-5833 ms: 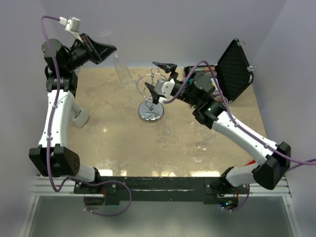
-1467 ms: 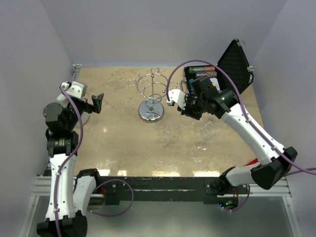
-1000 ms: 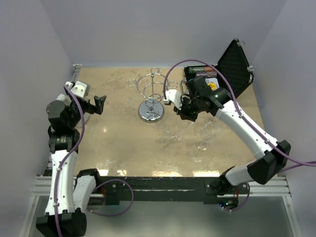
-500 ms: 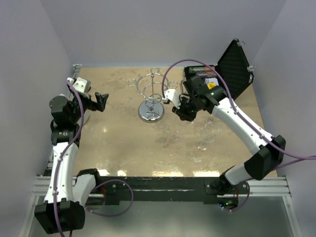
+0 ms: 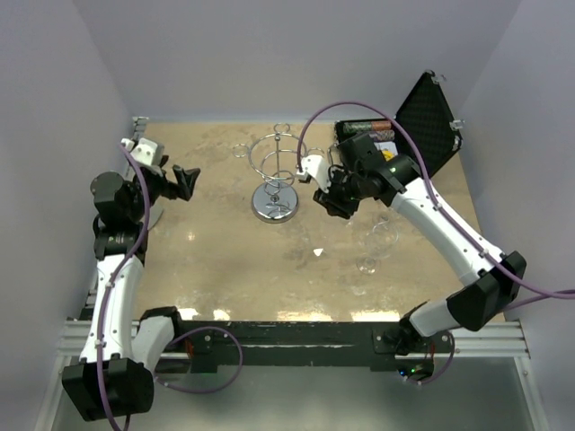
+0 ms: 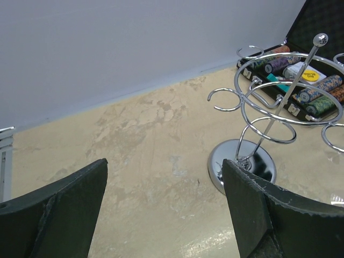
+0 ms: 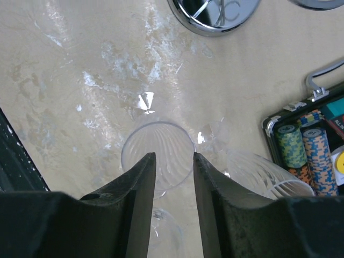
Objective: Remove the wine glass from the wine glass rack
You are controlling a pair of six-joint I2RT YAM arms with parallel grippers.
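Note:
The chrome wine glass rack [image 5: 277, 171] stands at the back middle of the table on its round mirror base [image 6: 242, 164], and its wire loops hold nothing. A clear ribbed wine glass [image 7: 166, 142] is directly under my right gripper [image 7: 173, 156], whose fingers stand apart at its rim, open. In the top view this gripper [image 5: 328, 199] hangs just right of the rack base. A second wine glass [image 5: 377, 242] stands a little further right. My left gripper [image 6: 164, 163] is wide open and empty, left of the rack and facing it.
An open black case [image 5: 422, 117] of poker chips [image 7: 314, 145] sits at the back right, close behind the right arm. The second glass [image 7: 269, 174] is right beside my right finger. White walls enclose the table on three sides.
My right gripper's jaws have parted from shut and let go of the wine glass. The right arm edged toward the rack. The left gripper drifted slightly right, still open.

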